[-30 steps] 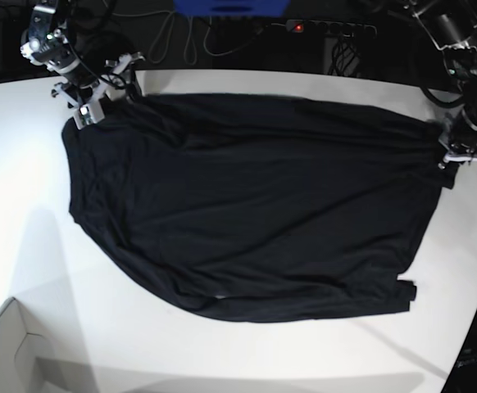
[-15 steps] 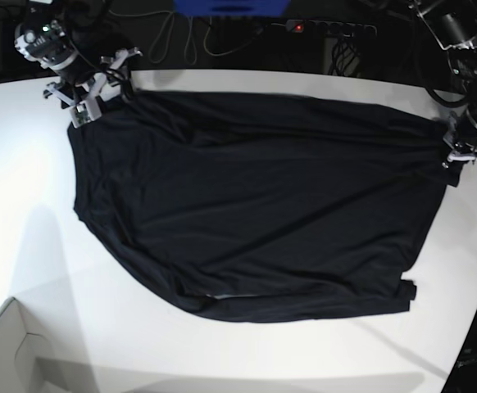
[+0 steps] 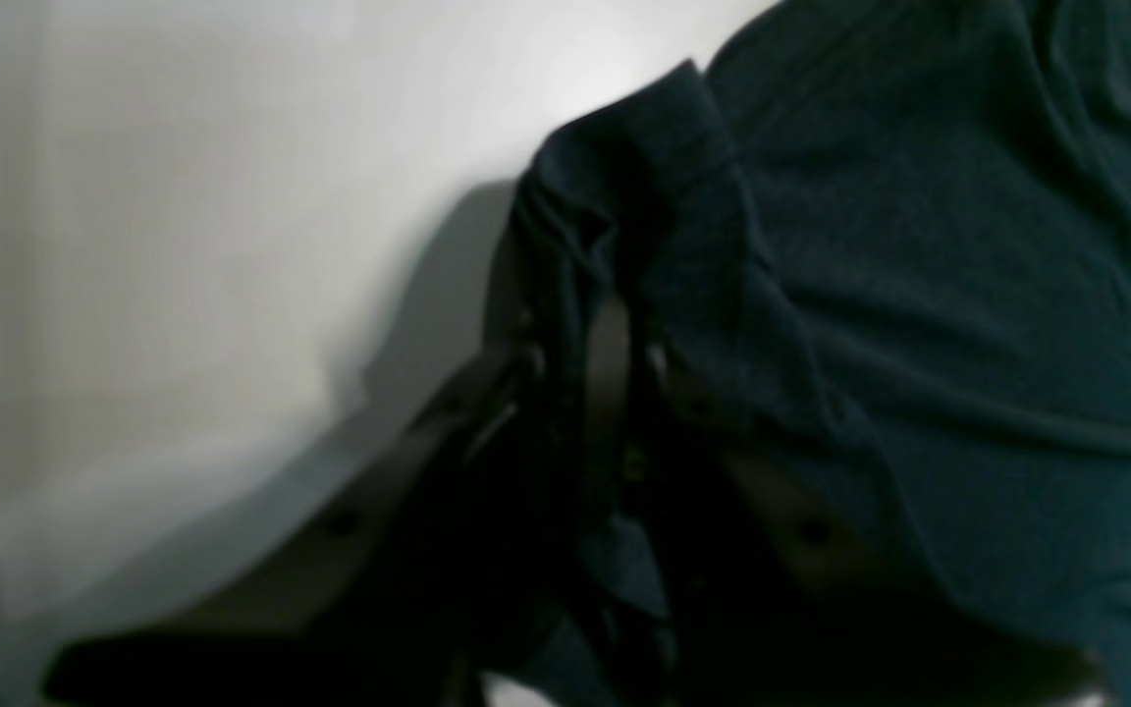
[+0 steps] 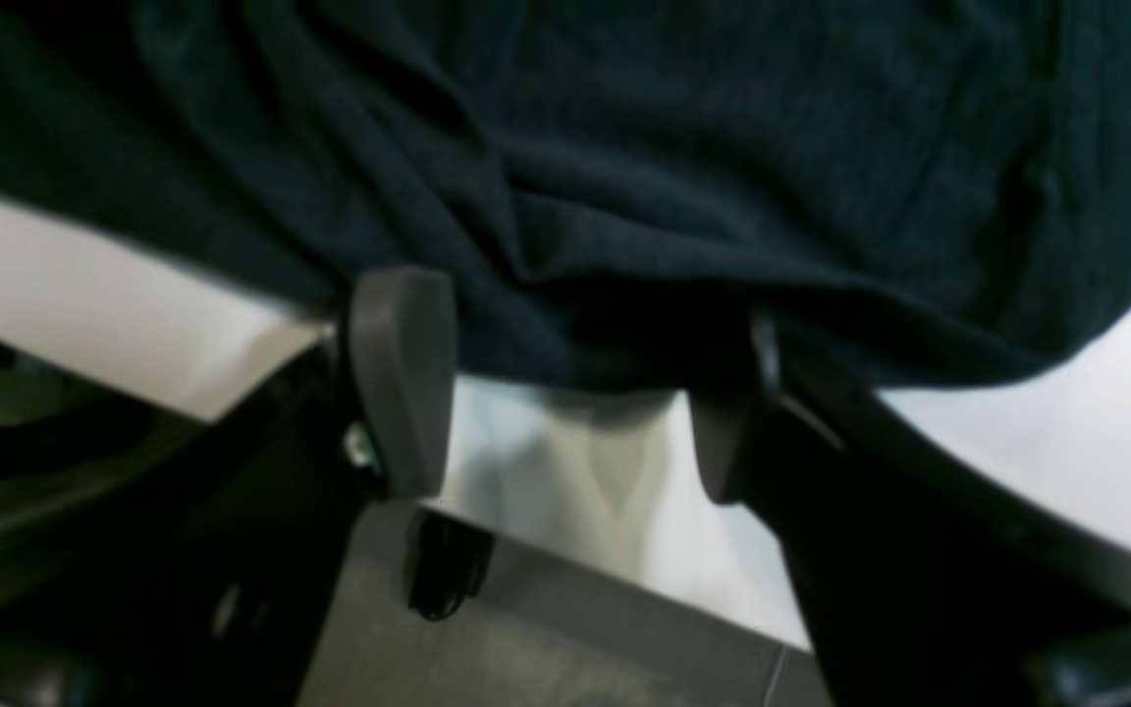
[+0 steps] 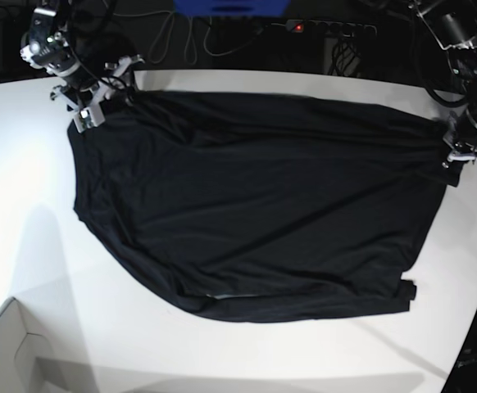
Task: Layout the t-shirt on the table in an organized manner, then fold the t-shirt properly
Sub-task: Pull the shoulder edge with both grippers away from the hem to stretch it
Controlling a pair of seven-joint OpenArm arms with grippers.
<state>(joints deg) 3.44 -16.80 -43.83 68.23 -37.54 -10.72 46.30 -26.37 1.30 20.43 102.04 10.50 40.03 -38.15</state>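
The black t-shirt (image 5: 255, 196) lies spread over the white table (image 5: 25, 188), its lower hem wrinkled. At the back left, my right gripper (image 5: 106, 88) is at the shirt's corner. The right wrist view shows that gripper (image 4: 565, 412) open, jaws wide apart, with the t-shirt (image 4: 624, 147) edge lying across the fingertips (image 4: 399, 383) and bare table (image 4: 1066, 442) beyond. At the right edge, my left gripper (image 5: 454, 155) is shut on the shirt's other corner. In the left wrist view the gripper (image 3: 605, 393) pinches bunched t-shirt fabric (image 3: 919, 245) above the table (image 3: 183, 196).
A white box corner (image 5: 9, 352) sits at the front left. Behind the table run cables and a power strip (image 5: 329, 29), with a blue object (image 5: 230, 6) at the back. The table's curved edge (image 5: 476, 303) passes close to the shirt on the right.
The right gripper shifted a little at the back-left corner and came back. The shirt's left edge drew in slightly. The left gripper kept still with its hold.
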